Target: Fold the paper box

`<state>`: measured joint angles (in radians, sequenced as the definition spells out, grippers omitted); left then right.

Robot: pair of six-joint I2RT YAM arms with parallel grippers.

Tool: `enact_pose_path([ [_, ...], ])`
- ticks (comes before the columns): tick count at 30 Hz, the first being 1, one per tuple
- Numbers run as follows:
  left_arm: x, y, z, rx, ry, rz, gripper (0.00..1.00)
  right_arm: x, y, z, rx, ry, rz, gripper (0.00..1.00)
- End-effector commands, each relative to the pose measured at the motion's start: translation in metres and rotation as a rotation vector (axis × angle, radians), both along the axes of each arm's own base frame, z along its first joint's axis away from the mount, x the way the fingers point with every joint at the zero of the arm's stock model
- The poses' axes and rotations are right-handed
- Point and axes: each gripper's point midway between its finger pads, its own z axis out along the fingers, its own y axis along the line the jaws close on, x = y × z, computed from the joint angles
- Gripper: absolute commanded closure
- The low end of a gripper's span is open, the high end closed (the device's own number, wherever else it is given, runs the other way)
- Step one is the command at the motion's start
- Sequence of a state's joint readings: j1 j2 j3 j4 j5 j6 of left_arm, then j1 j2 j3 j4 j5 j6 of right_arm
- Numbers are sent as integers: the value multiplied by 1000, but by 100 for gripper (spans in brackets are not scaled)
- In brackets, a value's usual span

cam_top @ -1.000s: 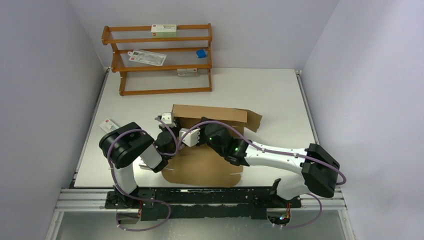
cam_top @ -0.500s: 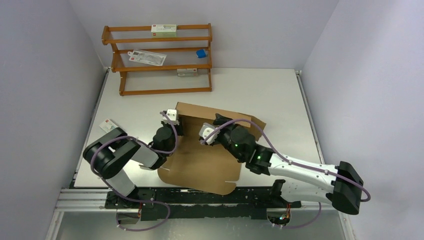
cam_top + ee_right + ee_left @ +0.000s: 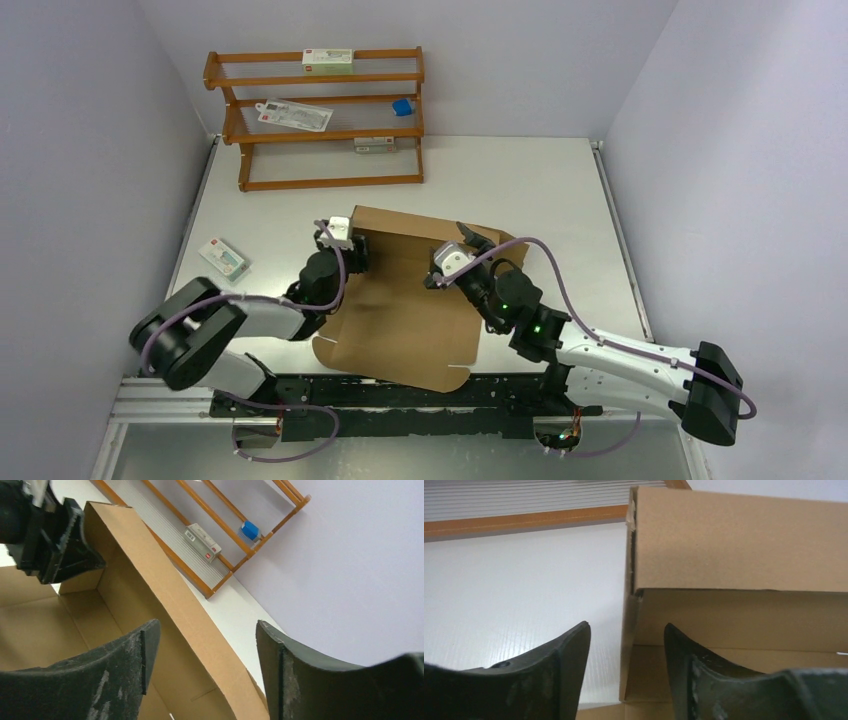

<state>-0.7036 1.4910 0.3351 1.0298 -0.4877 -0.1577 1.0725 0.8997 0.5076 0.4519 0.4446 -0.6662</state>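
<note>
The paper box is plain brown cardboard lying mid-table, its far wall raised and its wide near panel flat. My left gripper is at the left end of that wall. In the left wrist view it is open, with the box's upright side flap standing in the gap between the fingers. My right gripper is near the wall's right end. In the right wrist view it is open, with the wall's top edge running between its fingers and nothing pinched.
An orange-brown wooden rack stands at the back left, holding white cartons and a small blue item. Its lower rail shows beyond the box. A small white carton lies on the table left of my left arm.
Both grippers have opened, the left still at the wall's left end and the right moved toward its right end. The box has shifted slightly.
</note>
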Motion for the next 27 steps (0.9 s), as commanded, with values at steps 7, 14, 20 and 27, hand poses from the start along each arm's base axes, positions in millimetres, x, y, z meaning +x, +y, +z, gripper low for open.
enact_pose_path([
  [7, -34, 18, 14, -101, 139, 6, 16, 10, -32, 13, 333, 212, -233, 1],
  [14, -52, 29, 45, -218, 163, 12, 7, 0, -59, 7, 559, 360, -310, 0],
  [20, -48, 36, 80, -356, 127, 43, 3, 6, -69, -1, 723, 534, -402, 0],
  [27, -12, 50, 86, -466, 209, 51, 4, 33, -67, -24, 846, 762, -539, 0],
])
